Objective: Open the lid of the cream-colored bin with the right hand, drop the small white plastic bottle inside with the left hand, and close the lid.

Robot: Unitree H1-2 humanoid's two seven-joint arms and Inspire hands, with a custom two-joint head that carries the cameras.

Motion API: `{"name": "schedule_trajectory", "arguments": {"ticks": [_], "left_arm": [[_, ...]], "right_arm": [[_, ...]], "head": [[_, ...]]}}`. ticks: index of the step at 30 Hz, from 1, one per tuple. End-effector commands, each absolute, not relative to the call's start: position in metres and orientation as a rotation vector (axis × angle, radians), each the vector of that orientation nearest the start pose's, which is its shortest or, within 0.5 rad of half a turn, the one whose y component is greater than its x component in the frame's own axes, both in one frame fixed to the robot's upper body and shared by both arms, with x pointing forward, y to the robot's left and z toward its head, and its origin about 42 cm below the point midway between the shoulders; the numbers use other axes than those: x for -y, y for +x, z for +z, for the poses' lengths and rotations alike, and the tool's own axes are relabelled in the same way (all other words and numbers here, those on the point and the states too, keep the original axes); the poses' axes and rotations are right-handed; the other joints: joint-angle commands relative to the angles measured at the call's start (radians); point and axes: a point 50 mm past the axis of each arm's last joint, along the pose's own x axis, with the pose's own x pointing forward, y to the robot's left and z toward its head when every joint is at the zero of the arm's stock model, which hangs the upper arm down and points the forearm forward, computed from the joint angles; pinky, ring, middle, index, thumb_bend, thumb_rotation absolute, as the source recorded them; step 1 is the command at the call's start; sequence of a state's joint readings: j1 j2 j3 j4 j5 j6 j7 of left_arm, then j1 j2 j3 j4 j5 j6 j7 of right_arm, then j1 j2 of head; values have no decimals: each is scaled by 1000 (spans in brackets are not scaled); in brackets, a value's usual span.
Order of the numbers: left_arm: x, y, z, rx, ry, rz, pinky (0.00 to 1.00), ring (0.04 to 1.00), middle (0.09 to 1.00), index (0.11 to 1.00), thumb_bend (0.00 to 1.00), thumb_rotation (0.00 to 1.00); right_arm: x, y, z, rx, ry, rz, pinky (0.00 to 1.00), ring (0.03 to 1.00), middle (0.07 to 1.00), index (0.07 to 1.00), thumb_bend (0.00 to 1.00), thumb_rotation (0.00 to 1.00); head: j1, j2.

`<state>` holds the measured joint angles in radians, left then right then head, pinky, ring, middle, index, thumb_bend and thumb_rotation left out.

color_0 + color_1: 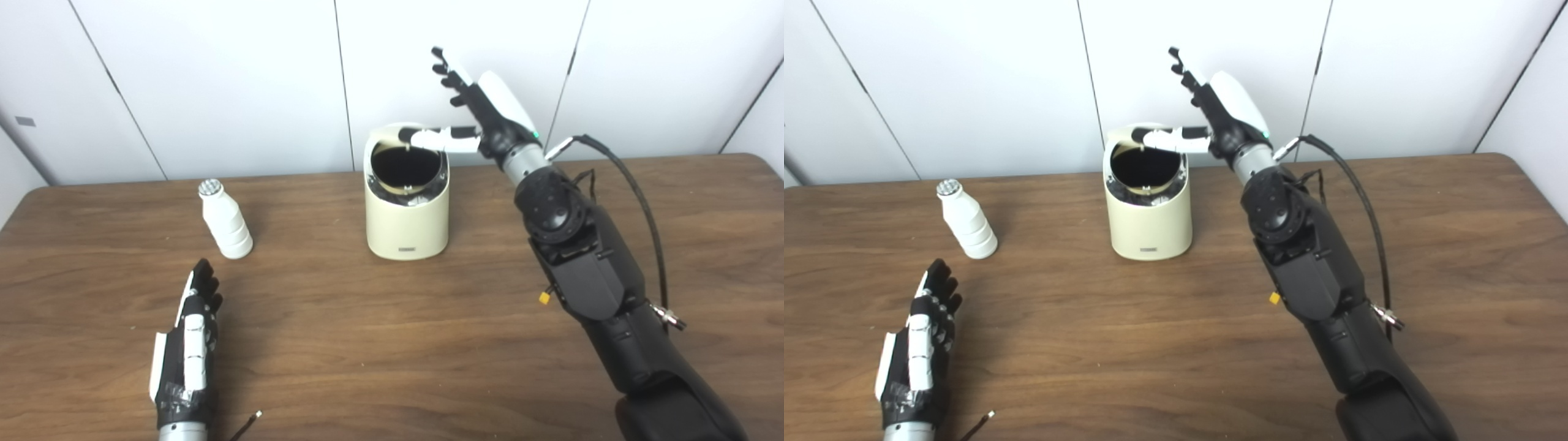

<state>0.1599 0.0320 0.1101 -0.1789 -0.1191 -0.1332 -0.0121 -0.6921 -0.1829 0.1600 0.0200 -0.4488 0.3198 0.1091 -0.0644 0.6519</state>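
Observation:
The cream-colored bin (pixel 407 229) stands at the middle back of the table. Its lid (pixel 378 136) is tipped up at the back, so the dark inside shows. My right hand (pixel 474 113) is raised beside the bin's upper right, fingers spread upward, with its thumb reaching left over the rim to the raised lid. The small white plastic bottle (pixel 225 220) stands upright to the bin's left. My left hand (pixel 193 334) lies low near the table's front left, below the bottle and apart from it, open and holding nothing.
A wooden table (pixel 367 343) runs across the view, with white wall panels behind it. A black cable (pixel 640 196) loops along my right forearm. A thin wire end (pixel 248 422) lies by the left wrist.

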Motion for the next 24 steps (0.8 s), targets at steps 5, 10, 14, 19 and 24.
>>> {"name": "schedule_trajectory", "arguments": {"ticks": [5, 10, 14, 19, 24], "left_arm": [[-254, 225, 107, 136, -89, 142, 1000, 989, 988, 985, 557, 953], [-256, 226, 107, 137, -93, 145, 1000, 983, 987, 984, 561, 953], [-260, 227, 106, 140, -95, 141, 1000, 985, 987, 984, 562, 946], [-265, 229, 106, 144, -91, 137, 1000, 982, 988, 986, 561, 937], [-268, 230, 106, 139, -94, 144, 1000, 984, 990, 997, 546, 939]], "right_arm": [[186, 421, 322, 332, -571, 107, 826, 928, 946, 967, 662, 561], [205, 396, 298, 270, -514, 106, 834, 918, 951, 960, 625, 652], [222, 374, 279, 226, -423, 103, 845, 925, 964, 968, 577, 684], [238, 349, 258, 177, -230, 104, 978, 965, 972, 983, 505, 751], [250, 333, 241, 142, -160, 81, 1000, 987, 981, 977, 555, 855]], "head": [[-2, -1], [-3, -3], [-8, -2], [-19, -2], [-22, -1]]}}
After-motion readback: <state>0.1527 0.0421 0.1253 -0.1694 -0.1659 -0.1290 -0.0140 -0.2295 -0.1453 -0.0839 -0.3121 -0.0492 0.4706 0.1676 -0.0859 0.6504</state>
